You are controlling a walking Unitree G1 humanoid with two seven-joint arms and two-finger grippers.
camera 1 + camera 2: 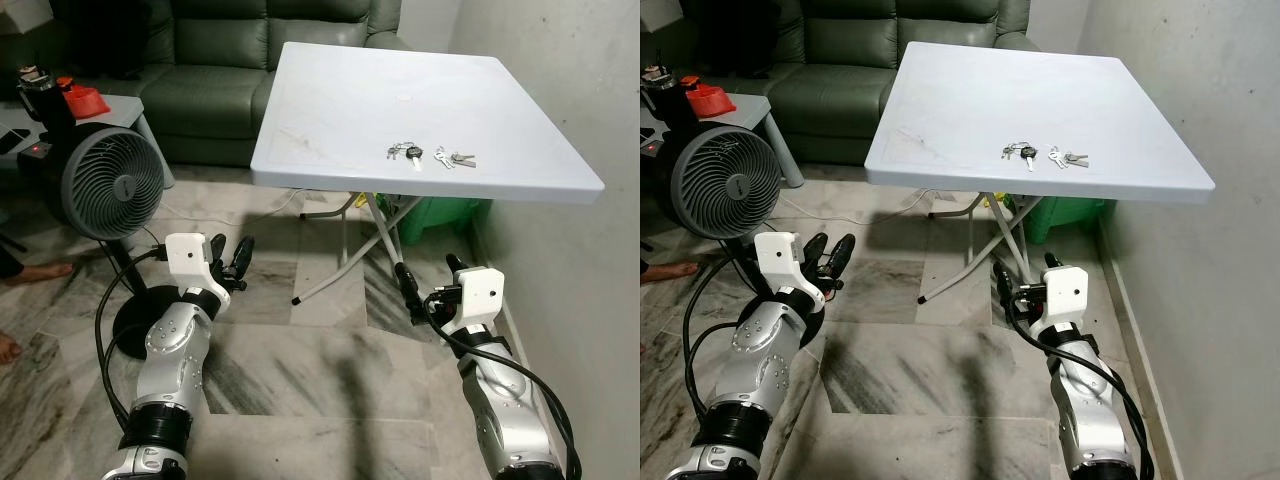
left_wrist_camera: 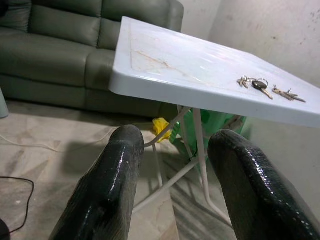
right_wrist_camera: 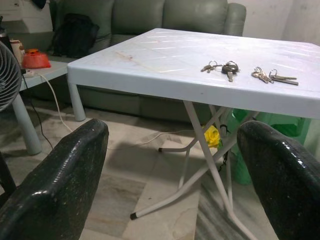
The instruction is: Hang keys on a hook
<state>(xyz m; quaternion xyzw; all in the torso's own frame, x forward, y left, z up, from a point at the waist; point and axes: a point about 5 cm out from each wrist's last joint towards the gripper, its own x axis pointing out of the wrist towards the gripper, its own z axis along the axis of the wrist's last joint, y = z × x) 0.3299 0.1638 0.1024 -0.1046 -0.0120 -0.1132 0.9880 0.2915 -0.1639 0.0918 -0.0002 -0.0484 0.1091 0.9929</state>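
Both pincers hang low over the marble floor [image 1: 300,400], short of the counter [image 1: 340,100] & touching nothing. Left pincer [image 1: 230,262] is released, its 2 black fingers [image 2: 107,195] spread w/ a clear gap, empty. Right pincer [image 1: 428,278] is also released, fingers [image 3: 55,185] spread wider still, empty. On the white folding counter, near its front-right part, lie 2 key bunches side by side, just apart: the bunch w/ a black-headed key [image 1: 406,152] on the robot's left, the plain silver bunch [image 1: 452,158] to its right. Both lie flat, long axes running roughly along the counter's front edge; the black-headed key's blade angles toward the near edge, the silver keys' blades point toward the wall side. A green sofa [image 1: 230,60] stands behind the counter; a grey fan [image 1: 112,185] stands on the floor at the left.
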